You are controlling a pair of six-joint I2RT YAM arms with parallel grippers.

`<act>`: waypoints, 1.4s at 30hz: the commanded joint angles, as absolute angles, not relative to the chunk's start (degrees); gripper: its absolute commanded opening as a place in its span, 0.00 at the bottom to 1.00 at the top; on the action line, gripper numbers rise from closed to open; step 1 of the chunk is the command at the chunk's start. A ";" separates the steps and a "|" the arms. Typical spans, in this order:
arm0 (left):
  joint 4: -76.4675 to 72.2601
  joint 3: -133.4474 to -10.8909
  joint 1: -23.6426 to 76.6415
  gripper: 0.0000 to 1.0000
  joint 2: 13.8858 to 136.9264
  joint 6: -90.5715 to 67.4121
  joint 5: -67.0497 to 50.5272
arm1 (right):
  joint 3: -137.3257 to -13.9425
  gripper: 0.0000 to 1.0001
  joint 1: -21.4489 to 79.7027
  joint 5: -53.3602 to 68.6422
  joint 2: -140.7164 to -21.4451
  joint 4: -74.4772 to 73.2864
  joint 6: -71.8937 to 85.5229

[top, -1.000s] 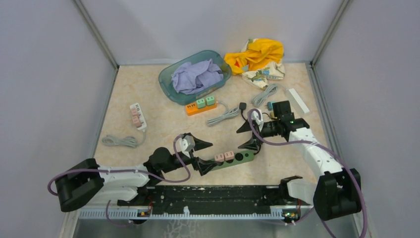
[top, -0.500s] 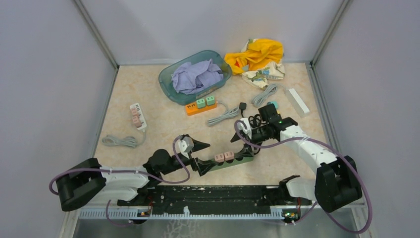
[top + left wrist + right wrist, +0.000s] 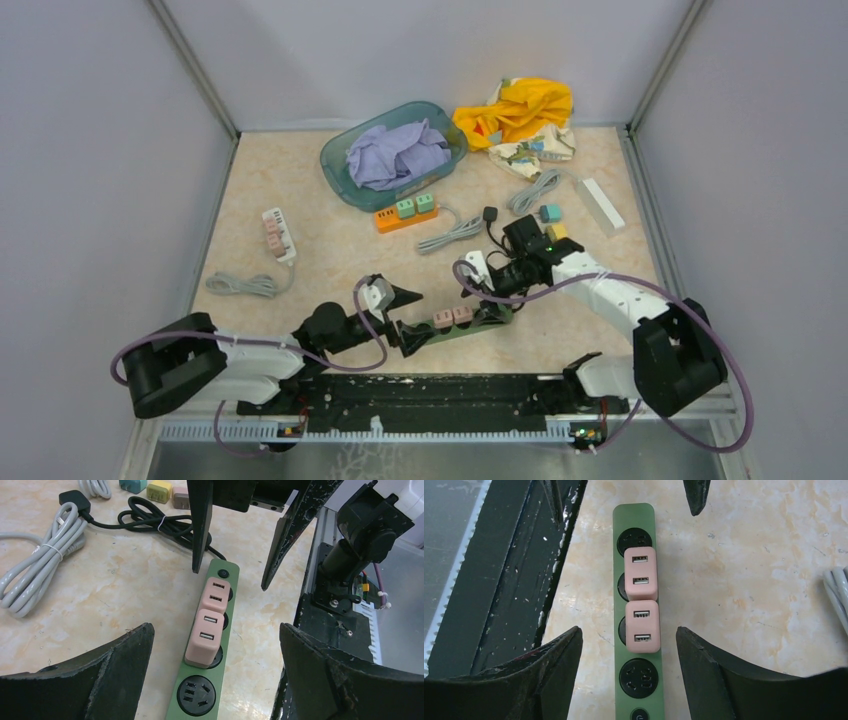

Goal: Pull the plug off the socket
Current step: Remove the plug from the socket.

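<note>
We find the left claw (image 3: 414, 319) spread as wide as it goes, holding nothing. One end of the green power strip (image 3: 199, 696) lies flat on the bench (image 3: 300, 200) between its fingers, clear of both. Straight ahead of this claw on the strip come an empty socket (image 3: 196, 698), then two pink plugs (image 3: 205, 637) (image 3: 215, 592). Both are seated in the strip and butt end to end. Past them is the strip's round switch (image 3: 223, 573).

At that far end the right claw (image 3: 629, 629) faces the left one. Its jaws are parted about halfway and grip nothing. Its fingers (image 3: 200, 527) straddle the strip with a gap on each side, and the nearer pink plug sits level with its fingertips. Behind the right claw, a black cord (image 3: 165, 525) trails off from the strip across the bench.
</note>
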State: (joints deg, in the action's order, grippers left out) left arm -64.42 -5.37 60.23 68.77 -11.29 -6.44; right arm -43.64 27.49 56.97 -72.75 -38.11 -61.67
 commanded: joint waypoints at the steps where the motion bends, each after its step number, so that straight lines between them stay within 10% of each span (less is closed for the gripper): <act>1: -68.24 -4.87 59.94 1.00 69.94 -10.85 -6.36 | -46.33 0.69 29.90 54.88 -73.58 -35.11 -60.84; 8: -68.72 -5.00 59.95 1.00 71.66 -10.86 -6.59 | -45.18 0.66 35.46 45.95 -75.78 -27.95 -54.38; 26: -73.82 -6.43 59.94 0.83 81.62 -3.07 -9.74 | -48.40 0.03 41.04 38.10 -79.68 -32.16 -57.20; 42: -74.78 -13.00 60.03 0.46 92.81 2.25 -11.19 | -48.69 0.00 41.66 38.26 -79.89 -32.30 -56.83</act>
State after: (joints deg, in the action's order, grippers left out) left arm -72.07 -11.75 60.23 90.96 1.43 -9.72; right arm -45.98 40.16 38.46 -79.40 -32.01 -56.90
